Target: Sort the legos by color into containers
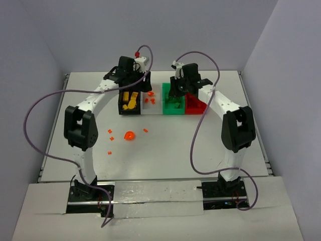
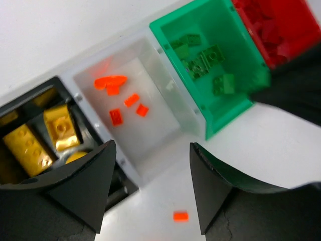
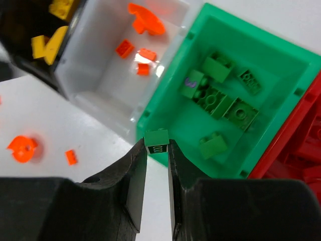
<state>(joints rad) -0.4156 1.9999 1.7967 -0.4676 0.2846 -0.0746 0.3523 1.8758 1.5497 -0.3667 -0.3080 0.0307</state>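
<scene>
Your left gripper point(image 2: 153, 150) hangs over the white bin's point(image 2: 160, 135) near edge, jaws apart and holding nothing. Your right gripper point(image 3: 156, 146) pinches one green brick point(image 3: 156, 139) above the green bin's point(image 3: 173, 100) near rim. Four containers point(image 1: 173, 112) stand in a row, and five orange pieces point(image 1: 129, 135) lie loose on the open table point(image 1: 165, 155)

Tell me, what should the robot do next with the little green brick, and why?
Probably nudge the right gripper a bit farther over the green bin before letting go. It is pinching the green brick right at the bin's near rim, so dropping it now might miss. Green bricks already lie inside.
</scene>
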